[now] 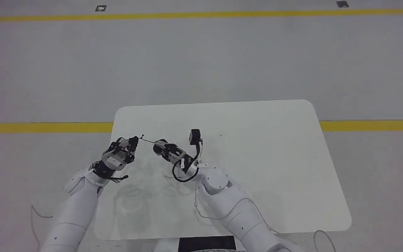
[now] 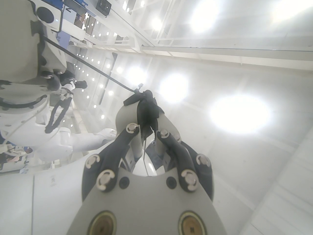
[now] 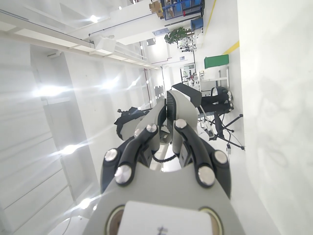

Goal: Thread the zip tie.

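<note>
While one zip tie [image 2: 97, 68] spans them, left hand [image 2: 146, 99] and right hand [image 3: 166, 105] clamp it.

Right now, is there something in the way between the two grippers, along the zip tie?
Nothing visible is. The left gripper is shut on the zip tie near its head, and the strap runs free through the air to the right gripper, above the table.

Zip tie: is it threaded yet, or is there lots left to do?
Done: the zip tie is up off the table, pinched in the shut left pincer. In hand: the right pincer, also shut, faces it close by. Left: no closed loop shows, so poking the tail through the head probably still has to happen.
</note>
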Robot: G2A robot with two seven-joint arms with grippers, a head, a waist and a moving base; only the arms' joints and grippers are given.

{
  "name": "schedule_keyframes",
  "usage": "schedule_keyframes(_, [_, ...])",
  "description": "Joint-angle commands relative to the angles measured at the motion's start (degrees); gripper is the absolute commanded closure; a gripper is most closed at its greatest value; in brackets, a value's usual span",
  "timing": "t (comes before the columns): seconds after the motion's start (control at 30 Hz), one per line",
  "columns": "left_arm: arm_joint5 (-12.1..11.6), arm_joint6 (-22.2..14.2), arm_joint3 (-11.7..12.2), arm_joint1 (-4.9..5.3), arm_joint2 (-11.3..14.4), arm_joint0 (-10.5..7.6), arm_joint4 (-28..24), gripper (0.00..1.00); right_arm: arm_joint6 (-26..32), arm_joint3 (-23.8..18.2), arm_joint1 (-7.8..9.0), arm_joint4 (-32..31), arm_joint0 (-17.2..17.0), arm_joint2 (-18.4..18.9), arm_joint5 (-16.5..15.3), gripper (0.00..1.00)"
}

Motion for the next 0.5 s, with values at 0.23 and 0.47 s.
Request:
schedule_keyframes(0.23, [0.0,0.0,0.0,0.00,0.0,0.00,0.0,1.00,-0.5,-0.5,0.33,0.0,-0.4,0.0,0.0,1.00])
schedule_keyframes(0.47, [0.0,0.0,0.0,0.00,0.0,0.00,0.0,1.00,5.3,-2.6,0.63,4.9,-1.6,0.7,0.0,0.00])
